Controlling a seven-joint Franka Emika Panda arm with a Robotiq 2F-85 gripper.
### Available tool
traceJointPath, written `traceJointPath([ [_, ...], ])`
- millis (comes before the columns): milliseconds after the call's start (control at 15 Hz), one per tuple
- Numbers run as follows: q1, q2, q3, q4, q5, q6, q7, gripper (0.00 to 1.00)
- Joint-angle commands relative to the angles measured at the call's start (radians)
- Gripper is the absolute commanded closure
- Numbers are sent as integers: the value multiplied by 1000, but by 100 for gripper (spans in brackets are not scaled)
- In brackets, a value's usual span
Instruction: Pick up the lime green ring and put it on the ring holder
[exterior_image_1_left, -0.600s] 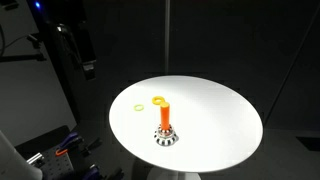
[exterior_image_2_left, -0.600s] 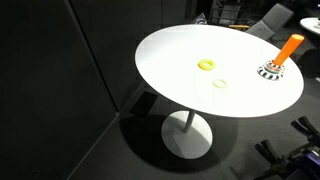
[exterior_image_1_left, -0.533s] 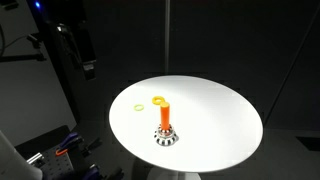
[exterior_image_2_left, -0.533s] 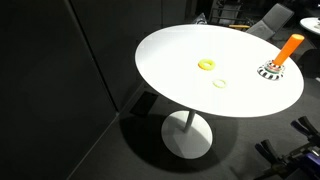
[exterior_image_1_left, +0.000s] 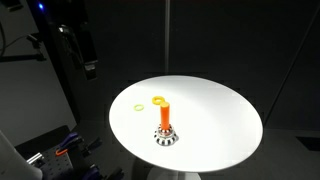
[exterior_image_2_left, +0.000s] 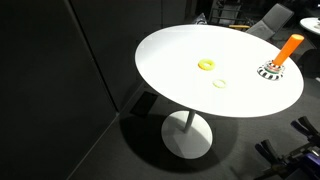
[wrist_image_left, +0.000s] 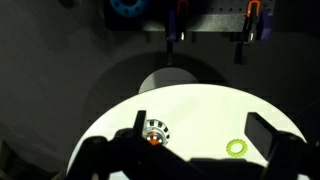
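The lime green ring (exterior_image_1_left: 137, 108) lies flat on the white desk (exterior_image_1_left: 220, 110), at about 10 o'clock from the ring holder (exterior_image_1_left: 165, 122) and near to it, not touching. In the second exterior view the lime green ring (exterior_image_2_left: 219, 83) lies at about 8 o'clock from the ring holder (exterior_image_2_left: 277, 62). A deeper yellow ring (exterior_image_2_left: 206, 65) lies beside it, apart.

In the wrist view a greenish ring (wrist_image_left: 237, 148), probably the same one, is at about 4 o'clock from the holder (wrist_image_left: 153, 130).

I judge the ring to be very light, thin and stiff, with a bumpy outer edge, so it can slide on the desk or jump out of a hard squeeze. Because it lies so flat, the best hold is across one side of the rim, one finger inside the hole and one outside, pressed down close to the desk.

The pincer (wrist_image_left: 197, 128) hangs high above the desk, its jaws wide apart and holding nothing.
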Motion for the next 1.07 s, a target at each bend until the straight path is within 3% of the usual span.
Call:
traceJointPath([
  [0,31,65,28,34,29,11,51,0],
  [1000,147,343,208,149,168,143,203,0],
])
